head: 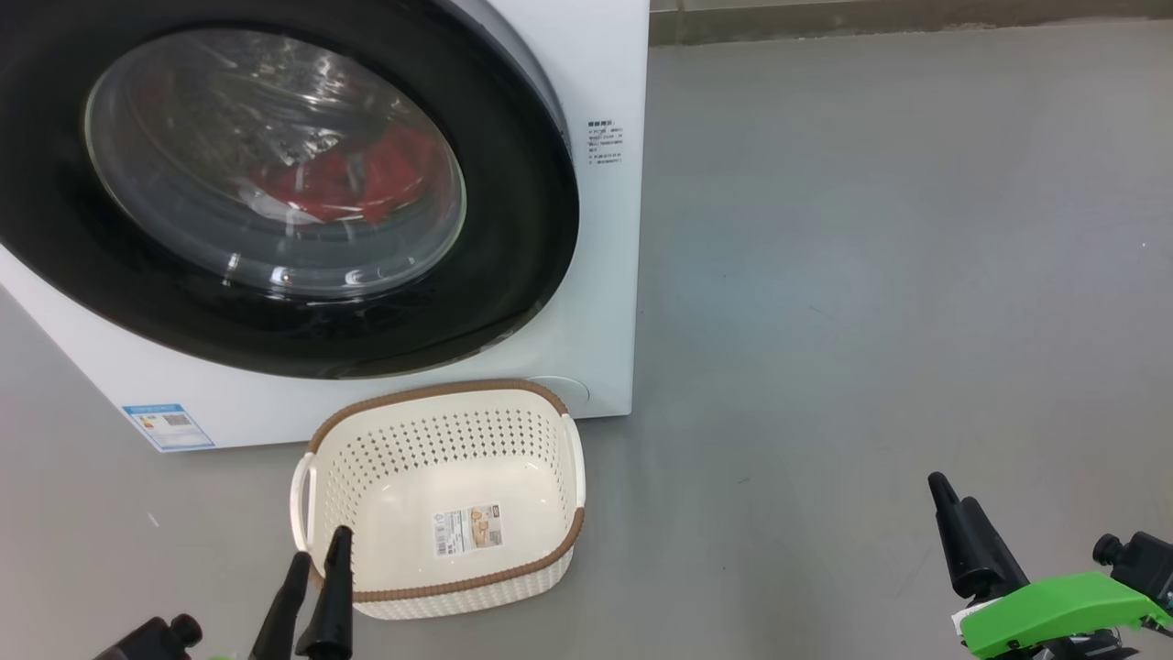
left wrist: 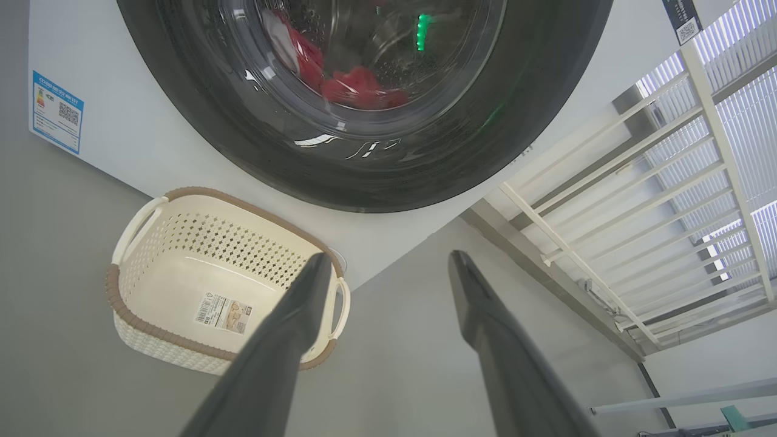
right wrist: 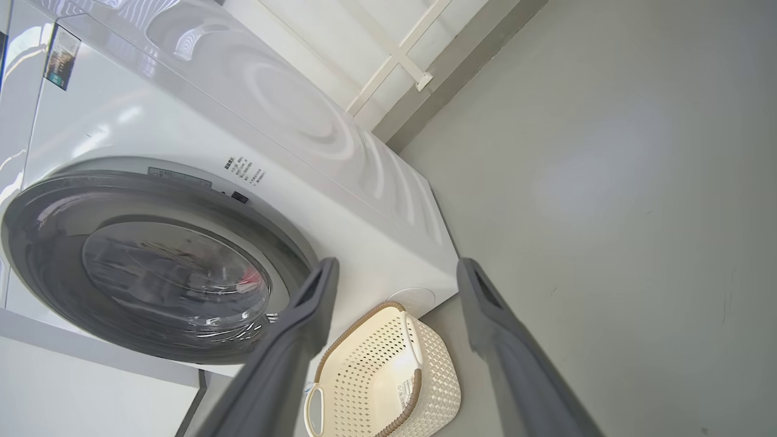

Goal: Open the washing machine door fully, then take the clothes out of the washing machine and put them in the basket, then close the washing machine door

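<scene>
Door looks rigid, glossy, slippery; I'd hook its rim. Left pincer, right pincer gape wide, empty.

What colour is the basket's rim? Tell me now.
Brown, woven-looking, on the cream basket; the head view shows it best.

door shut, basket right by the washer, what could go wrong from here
The washing machine door is glossy and shows no clear handle, so a hand may slip off its rim.
The left hand hovers above and well back from the basket but could knock it aside when reaching down.
The clothes lie low in the drum; a piece might drop beside the basket.
</scene>
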You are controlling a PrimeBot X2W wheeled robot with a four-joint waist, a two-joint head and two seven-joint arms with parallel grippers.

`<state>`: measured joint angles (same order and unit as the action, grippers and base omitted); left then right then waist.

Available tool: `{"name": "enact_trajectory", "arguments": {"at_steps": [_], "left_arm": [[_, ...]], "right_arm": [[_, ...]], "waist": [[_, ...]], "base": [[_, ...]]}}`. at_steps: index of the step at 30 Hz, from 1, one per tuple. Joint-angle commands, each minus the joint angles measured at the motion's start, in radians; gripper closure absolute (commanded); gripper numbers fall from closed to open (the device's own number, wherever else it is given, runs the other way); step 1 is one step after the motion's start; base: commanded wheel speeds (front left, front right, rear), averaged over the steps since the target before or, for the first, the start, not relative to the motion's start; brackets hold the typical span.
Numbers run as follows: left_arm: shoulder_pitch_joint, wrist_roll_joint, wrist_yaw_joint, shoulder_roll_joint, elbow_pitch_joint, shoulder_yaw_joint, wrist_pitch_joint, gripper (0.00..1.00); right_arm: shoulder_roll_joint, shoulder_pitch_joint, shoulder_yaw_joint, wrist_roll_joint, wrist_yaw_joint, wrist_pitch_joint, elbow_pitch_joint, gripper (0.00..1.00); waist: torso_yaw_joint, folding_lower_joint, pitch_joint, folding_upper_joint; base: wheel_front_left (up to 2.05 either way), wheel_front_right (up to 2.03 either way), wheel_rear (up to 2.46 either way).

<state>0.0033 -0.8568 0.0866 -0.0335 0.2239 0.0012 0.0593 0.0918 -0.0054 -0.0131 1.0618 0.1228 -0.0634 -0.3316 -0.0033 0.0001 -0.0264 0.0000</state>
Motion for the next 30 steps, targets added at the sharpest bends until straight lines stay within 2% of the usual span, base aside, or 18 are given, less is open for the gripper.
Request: {"name": "enact_trajectory", "arguments": {"at_steps": [1, 30], "left_arm": [[-0.009, 0.048, -0.01, -0.016, -0.035, 0.01, 0.018, 0.0], [0.01, 0.399, -0.061, -0.032, -0.094, -0.031, 0.1, 0.0]], "right_arm": [[0.021, -0.022, 0.009, -0.037, 0.004, -0.015, 0.033, 0.0], [0.05, -0.008, 0.023, -0.311, 0.006, -0.096, 0.046, 0.0]], "waist": [[0.0, -0.0001, -0.001, 0.0], [-0.002, -0.0001, -0.008, 0.0]], "base": [[0.0, 0.0, 0.0], [0.0, 0.0, 0.0]]}}
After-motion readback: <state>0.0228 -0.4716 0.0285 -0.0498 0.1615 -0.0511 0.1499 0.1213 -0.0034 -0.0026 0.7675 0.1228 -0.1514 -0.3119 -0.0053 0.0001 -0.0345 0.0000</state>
